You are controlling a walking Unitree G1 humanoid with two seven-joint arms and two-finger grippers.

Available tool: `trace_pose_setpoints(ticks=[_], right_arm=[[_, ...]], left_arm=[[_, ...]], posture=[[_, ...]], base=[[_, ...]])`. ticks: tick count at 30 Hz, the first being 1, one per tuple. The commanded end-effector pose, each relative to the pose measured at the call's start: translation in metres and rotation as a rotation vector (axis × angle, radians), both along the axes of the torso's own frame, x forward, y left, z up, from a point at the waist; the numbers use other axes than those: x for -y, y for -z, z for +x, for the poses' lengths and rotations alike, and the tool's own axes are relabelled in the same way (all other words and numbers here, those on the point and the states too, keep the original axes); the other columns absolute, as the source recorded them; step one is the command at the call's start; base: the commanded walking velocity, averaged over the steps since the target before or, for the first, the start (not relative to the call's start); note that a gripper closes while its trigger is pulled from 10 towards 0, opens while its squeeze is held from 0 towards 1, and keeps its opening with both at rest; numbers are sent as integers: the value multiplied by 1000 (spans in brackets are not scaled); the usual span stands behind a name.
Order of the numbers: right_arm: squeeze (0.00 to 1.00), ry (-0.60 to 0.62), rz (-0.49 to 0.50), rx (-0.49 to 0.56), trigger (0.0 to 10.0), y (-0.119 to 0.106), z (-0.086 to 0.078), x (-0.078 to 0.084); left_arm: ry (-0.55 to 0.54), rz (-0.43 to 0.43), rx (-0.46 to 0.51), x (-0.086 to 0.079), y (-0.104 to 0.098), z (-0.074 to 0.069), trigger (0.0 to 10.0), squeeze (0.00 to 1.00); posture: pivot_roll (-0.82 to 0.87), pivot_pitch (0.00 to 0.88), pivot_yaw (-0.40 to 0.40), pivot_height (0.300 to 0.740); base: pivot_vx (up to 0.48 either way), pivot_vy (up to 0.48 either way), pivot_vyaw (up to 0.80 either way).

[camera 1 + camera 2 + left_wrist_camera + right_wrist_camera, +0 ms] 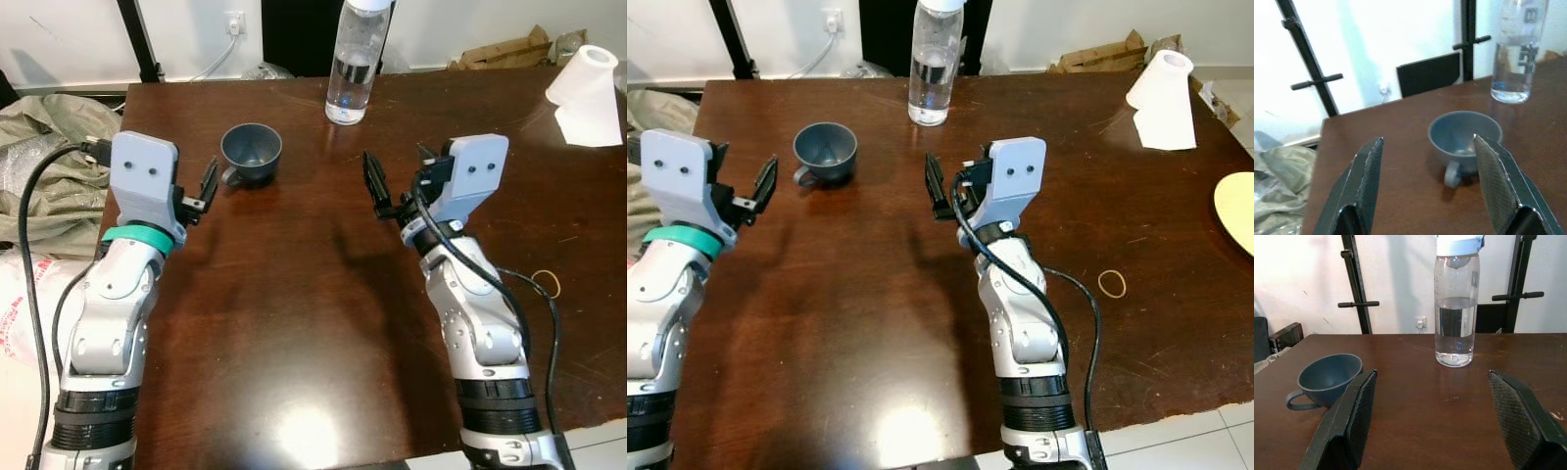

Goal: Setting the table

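table: dark brown wood, both arms raised over it, grippers aimed toward the far edge
cup: blue-grey, with handle, upright on the table, far-left area; handle points toward the robot's side, roughly toward the left gripper
left gripper: fingers spread apart, nothing between them; sits just short of the cup, slightly to its left. In the left wrist view the cup lies ahead between the two fingers, closer to one of them, no contact
right gripper: fingers wide apart, empty; well right of the cup, hovering above the table's middle. In the right wrist view the cup is off to one side, ahead of the fingers
bottle: clear, part-filled with water, pale cap, upright near the far edge, right of the cup and beyond it, roughly ahead of the right gripper
paper roll: white, far-right corner of the table
plate: pale yellow rim at the right edge, seen in the right eye view
rubber band: flat on the table just right of the right arm
cable: black, runs along the right forearm
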State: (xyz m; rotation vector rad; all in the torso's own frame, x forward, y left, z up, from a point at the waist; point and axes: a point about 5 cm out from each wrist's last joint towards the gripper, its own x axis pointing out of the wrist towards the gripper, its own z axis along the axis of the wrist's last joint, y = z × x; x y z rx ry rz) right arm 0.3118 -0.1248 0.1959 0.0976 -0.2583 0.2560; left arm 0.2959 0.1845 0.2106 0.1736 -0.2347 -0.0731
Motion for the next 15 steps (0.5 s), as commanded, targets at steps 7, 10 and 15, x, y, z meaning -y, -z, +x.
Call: trace_pose_setpoints(ticks=[7, 10, 15], right_arm=[[0, 19, -12, -21, 10000, 6, -1, 3], [0, 19, -13, -21, 10000, 6, -1, 3], [0, 18, -13, -20, 10000, 6, -1, 3]], left_arm=[[-34, -4, -48, 0, -3, -12, 10000, 0], [-37, -7, -50, 1, -3, -13, 10000, 0], [-39, -6, -56, 1, -4, -13, 10000, 0]], posture=[[-83, 92, 10, 740], [-83, 91, 9, 740], [-84, 89, 9, 740]], base=[[0, 0, 0], [-255, 0, 0], [-305, 0, 0]])
